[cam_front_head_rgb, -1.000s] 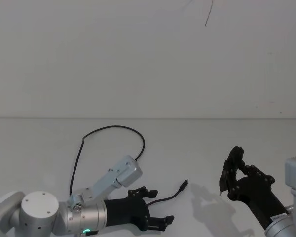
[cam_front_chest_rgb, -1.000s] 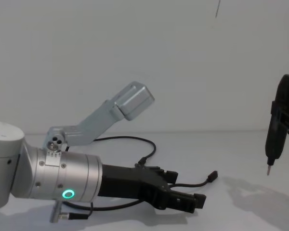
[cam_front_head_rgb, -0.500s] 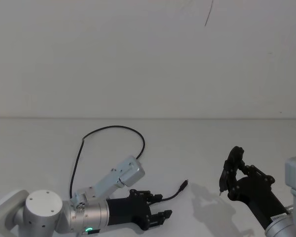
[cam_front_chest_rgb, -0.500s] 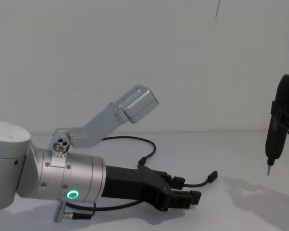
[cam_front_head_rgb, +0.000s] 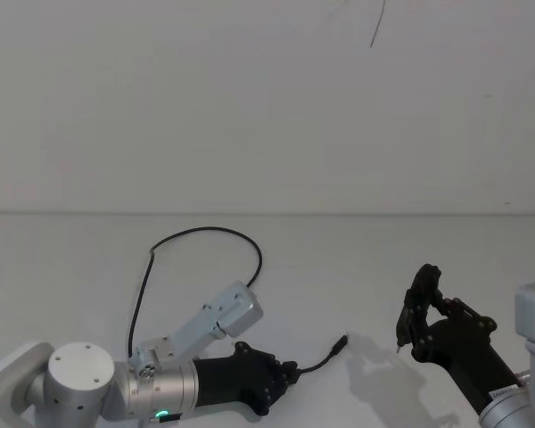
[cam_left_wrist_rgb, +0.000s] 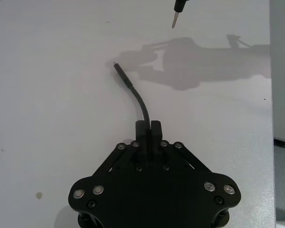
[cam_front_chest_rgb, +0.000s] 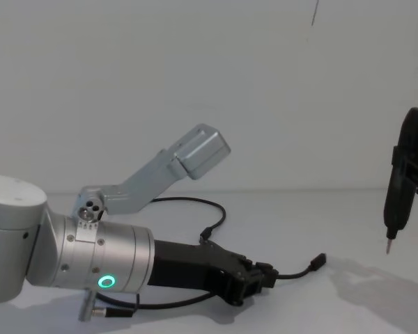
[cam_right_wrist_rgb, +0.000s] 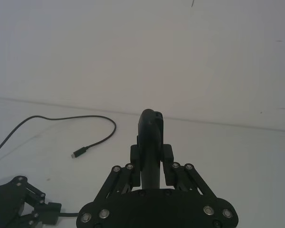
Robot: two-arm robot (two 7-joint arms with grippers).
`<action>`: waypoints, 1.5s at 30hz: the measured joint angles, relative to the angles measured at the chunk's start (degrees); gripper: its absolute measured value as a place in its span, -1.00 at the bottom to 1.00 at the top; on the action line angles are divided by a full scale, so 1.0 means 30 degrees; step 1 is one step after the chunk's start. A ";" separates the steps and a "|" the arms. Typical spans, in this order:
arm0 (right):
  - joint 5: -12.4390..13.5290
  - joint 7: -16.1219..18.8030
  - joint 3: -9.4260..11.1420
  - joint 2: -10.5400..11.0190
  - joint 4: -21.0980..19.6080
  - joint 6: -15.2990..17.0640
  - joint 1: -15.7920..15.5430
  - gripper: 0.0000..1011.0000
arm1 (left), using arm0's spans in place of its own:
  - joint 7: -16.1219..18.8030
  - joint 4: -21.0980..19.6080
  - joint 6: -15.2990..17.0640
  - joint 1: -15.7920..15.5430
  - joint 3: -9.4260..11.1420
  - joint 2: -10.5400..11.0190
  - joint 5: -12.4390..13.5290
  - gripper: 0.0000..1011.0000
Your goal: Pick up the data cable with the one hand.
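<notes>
left gripper (cam_front_head_rgb: 281, 374) low over worktop (cam_front_head_rgb: 357, 259), near left | fingers (cam_left_wrist_rgb: 141, 127) pinching cable (cam_front_head_rgb: 205, 230) a short way back from its near plug (cam_front_head_rgb: 341, 341), which sticks out to the right | rest of cable arcs far-left across worktop | right gripper (cam_front_head_rgb: 416, 308) near right, well apart from cable

A plain white wall (cam_front_head_rgb: 267, 107) rises behind the white table (cam_front_head_rgb: 383, 259), meeting its far edge in a straight seam. High above the table, a thin dark streak (cam_front_head_rgb: 376, 27) marks the wall.
</notes>
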 joint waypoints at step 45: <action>0.0005 0.0000 0.0033 -0.0036 -0.0020 0.0049 -0.0006 -0.47 | -0.0958 -0.5157 0.0735 0.1915 -0.1228 0.2990 -0.2330 -0.91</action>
